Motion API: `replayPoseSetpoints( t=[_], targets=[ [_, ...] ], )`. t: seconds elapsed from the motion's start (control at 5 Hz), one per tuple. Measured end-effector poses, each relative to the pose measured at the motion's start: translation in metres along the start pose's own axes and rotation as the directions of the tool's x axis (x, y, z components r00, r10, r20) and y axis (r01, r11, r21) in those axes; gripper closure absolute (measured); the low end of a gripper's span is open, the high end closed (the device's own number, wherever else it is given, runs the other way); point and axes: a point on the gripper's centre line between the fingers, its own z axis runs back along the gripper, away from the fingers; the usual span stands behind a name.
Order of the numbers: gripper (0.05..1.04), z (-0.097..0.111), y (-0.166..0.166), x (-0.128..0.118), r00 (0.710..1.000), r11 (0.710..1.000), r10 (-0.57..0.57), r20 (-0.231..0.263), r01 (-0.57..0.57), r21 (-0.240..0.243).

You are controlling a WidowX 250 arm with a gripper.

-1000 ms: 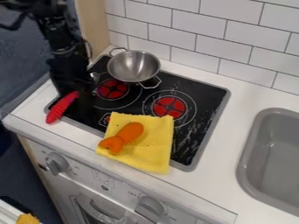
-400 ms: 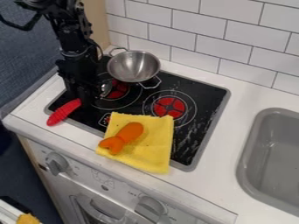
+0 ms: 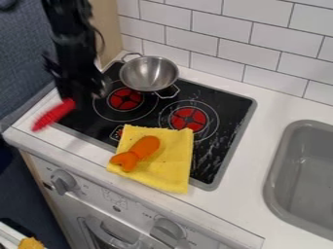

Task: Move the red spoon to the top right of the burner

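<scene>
My gripper (image 3: 78, 99) is at the left side of the black stove top (image 3: 146, 114), shut on the red spoon (image 3: 53, 115). The spoon's red handle slants down and left from the gripper, over the white counter's left edge. Its silver head shows on the other side of the gripper, near the left red burner (image 3: 125, 98). The gripper hides the middle of the spoon. Both gripper and spoon are blurred.
A metal pot (image 3: 149, 74) stands at the back of the stove. On the front edge lies a yellow cloth (image 3: 170, 170) with an orange toy (image 3: 136, 152) on it. Another red burner (image 3: 189, 118) is right of centre. A grey sink (image 3: 305, 175) is at the right.
The gripper and spoon have just moved left and a little up in the view. The pot, cloth and orange toy have kept their places.
</scene>
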Motion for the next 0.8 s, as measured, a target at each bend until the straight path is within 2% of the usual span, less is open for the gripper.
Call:
replayPoseSetpoints(
  t=[0.2, 0.4, 0.6, 0.8],
  targets=[
    [0.760, 0.039, -0.014, -0.009, 0.993, 0.993, 0.111, 0.029, -0.110, -0.050],
    [0.760, 0.058, -0.051, 0.005, 0.991, 0.989, 0.127, 0.028, -0.125, -0.084],
    [0.760, 0.072, -0.092, 0.038, 0.993, 0.988, 0.112, 0.033, -0.108, -0.113],
    [0.760, 0.071, -0.131, 0.072, 0.996, 0.990, 0.079, 0.041, -0.073, -0.120]
  ],
)
